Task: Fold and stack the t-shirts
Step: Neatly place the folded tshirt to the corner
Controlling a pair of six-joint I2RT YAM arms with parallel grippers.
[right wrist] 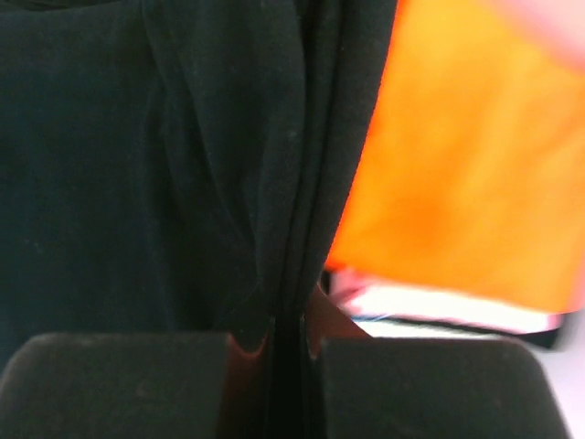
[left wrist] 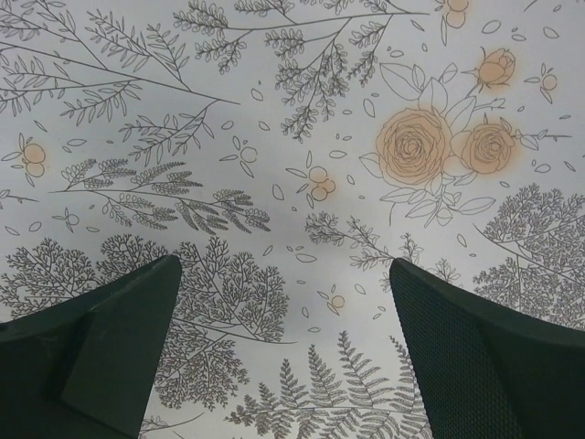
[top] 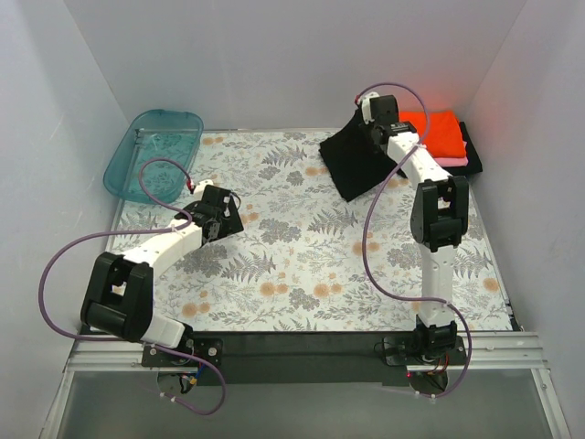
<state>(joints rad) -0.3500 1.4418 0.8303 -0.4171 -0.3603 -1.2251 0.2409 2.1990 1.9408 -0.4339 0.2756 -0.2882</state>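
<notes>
White walls (top: 274, 55) close in a table (top: 302, 265) covered with a pattern of ferns and pale orange roses. At its far right corner, the right pincer (top: 368, 117) is clamped tight on a bunched fold of the large black t-shirt (top: 352, 165). In the wrist view the two pads (right wrist: 119, 384) press together with only the dark cloth (right wrist: 137, 165) between them (right wrist: 291, 352). The shirt hangs from that grip in a tent shape, its lower edge resting on the table. Just beside it to the right lies a folded stack with the orange t-shirt (top: 439, 133) on top and a pink t-shirt (top: 454, 162) showing under its near edge. The left pincer (top: 222, 216) hovers over the table's left half, its fingers (left wrist: 101, 357) spread wide with nothing between them (left wrist: 285, 274). A teal tub (top: 154, 151) sits at the far left corner.
</notes>
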